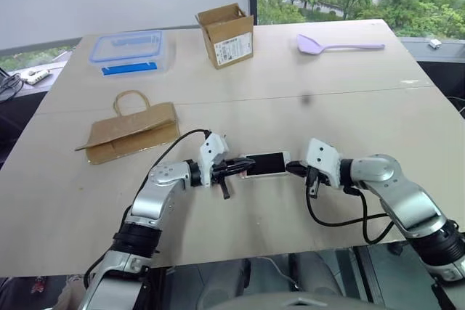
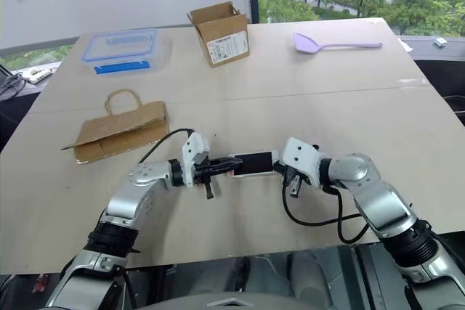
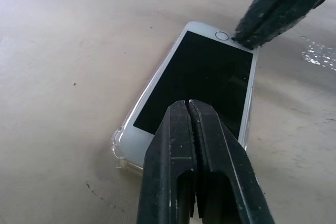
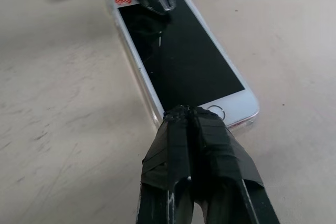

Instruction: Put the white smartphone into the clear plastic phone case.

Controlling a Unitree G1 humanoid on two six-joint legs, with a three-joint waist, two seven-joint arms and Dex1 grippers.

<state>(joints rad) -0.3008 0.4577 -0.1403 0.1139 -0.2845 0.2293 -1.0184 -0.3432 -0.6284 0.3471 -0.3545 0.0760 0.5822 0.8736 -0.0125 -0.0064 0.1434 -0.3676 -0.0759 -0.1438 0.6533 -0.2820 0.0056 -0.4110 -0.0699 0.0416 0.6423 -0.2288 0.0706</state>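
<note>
Now both closed end effectors, left (image 3: 189,109) at nine o'clock and right (image 4: 190,113) at three, press the white smartphone (image 3: 197,80) into the clear plastic phone case (image 3: 119,148); next, firm corner pressure

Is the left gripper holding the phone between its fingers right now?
No. The left gripper is shut with nothing between its fingers, its tips over the black screen of the white smartphone, which lies in the clear plastic phone case.

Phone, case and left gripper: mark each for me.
phone (image 4: 181,61): right wrist view, middle of its black screen.
case (image 3: 118,148): left wrist view, clear corner past the phone's end.
left gripper (image 3: 189,106): left wrist view, shut fingertips over the screen.
</note>
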